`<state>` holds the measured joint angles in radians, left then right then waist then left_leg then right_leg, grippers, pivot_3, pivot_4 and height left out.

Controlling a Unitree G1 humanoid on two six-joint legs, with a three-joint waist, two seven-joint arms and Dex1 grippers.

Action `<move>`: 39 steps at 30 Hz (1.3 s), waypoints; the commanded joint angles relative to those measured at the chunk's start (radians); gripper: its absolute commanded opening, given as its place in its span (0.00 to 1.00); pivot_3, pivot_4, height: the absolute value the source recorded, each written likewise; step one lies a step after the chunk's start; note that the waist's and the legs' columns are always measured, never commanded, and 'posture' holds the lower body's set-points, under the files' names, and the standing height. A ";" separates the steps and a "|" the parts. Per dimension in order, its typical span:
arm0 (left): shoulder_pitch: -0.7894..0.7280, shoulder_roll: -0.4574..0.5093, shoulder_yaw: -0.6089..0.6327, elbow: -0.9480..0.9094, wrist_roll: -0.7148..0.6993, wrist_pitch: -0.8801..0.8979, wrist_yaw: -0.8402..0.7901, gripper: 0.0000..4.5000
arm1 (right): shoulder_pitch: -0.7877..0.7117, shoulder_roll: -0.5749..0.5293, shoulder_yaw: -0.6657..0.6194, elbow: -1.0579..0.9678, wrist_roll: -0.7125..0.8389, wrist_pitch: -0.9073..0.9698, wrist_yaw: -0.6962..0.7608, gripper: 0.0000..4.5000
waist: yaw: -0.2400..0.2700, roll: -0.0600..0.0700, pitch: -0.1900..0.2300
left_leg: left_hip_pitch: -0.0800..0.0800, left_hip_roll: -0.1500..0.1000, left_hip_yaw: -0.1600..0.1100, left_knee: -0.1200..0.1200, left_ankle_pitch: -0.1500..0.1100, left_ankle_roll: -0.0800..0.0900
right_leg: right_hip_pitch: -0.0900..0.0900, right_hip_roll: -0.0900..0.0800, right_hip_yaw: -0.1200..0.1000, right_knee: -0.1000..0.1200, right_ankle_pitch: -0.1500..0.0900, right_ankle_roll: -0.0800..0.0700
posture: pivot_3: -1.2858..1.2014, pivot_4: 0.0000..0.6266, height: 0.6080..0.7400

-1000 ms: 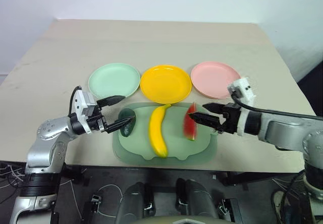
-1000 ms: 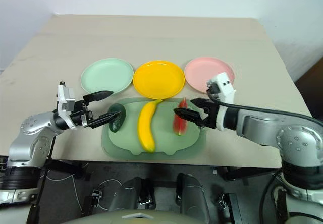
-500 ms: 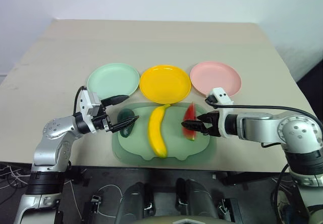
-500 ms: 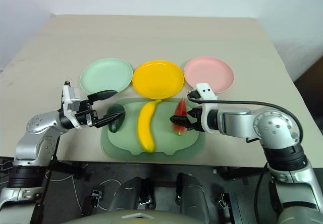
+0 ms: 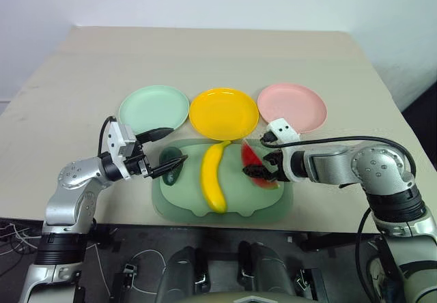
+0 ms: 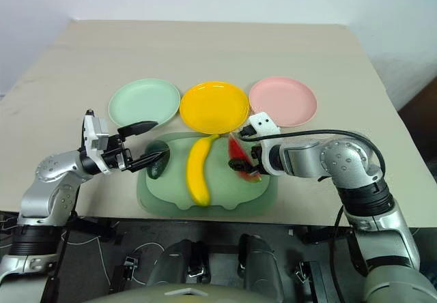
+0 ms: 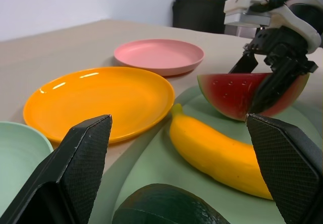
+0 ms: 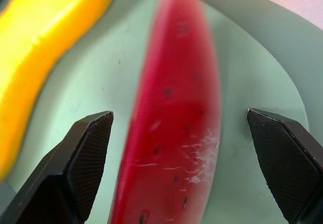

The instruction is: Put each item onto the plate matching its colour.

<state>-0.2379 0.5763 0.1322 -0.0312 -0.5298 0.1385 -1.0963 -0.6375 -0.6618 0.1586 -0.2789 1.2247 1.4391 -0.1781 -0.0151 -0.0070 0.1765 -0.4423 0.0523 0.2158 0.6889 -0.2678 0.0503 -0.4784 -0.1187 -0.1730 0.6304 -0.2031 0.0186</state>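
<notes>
Both pincers wide: right pincer (image 5: 261, 171) astride the watermelon wedge (image 8: 174, 128), perhaps touching; left pincer (image 5: 162, 151) empty.

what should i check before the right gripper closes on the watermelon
1. Right gripper open: ok, fingers spread wide.
2. Watermelon wedge between its fingers: ok, one each side in the right wrist view.
3. Fingers touching the wedge: cannot tell.
4. Pink plate free to receive it: ok, nothing on it.
5. Banana apart from the wedge: ok, a gap of sage-green mat between them.
6. Left gripper out of the way: ok, open by the avocado, across the mat.
</notes>
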 commanded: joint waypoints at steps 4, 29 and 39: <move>0.002 0.003 0.023 0.011 0.003 -0.041 -0.005 1.00 | 0.002 0.011 0.037 -0.045 -0.121 0.074 0.090 0.87 | 0.001 0.000 0.000 | 0.000 0.000 0.000 0.000 0.000 0.000 | 0.000 0.000 0.000 0.000 0.000 0.000 | 0.52 0.24 0.67; 0.059 0.026 0.054 -0.029 -0.002 -0.047 0.011 1.00 | -0.191 0.007 -0.210 0.125 -0.390 -0.048 0.437 0.54 | -0.002 0.001 0.001 | -0.002 0.000 0.001 -0.002 0.000 0.000 | -0.004 0.000 0.000 -0.001 -0.001 -0.001 | 0.52 0.24 0.67; 0.072 0.036 0.067 -0.064 -0.007 -0.023 0.037 1.00 | -0.456 0.066 -0.070 0.894 -0.799 -0.522 0.584 0.54 | -0.009 0.002 0.001 | -0.002 0.000 0.005 -0.004 0.001 -0.002 | -0.007 0.000 0.002 0.002 0.000 0.000 | 0.52 0.24 0.67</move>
<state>-0.1608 0.5977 0.1788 -0.0621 -0.5235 0.1179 -1.0626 -1.0446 -0.6004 0.0947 0.5478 0.4743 0.9940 0.3859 -0.0243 -0.0047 0.1779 -0.4445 0.0524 0.2208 0.6852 -0.2663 0.0479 -0.4862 -0.1182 -0.1706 0.6330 -0.2026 0.0192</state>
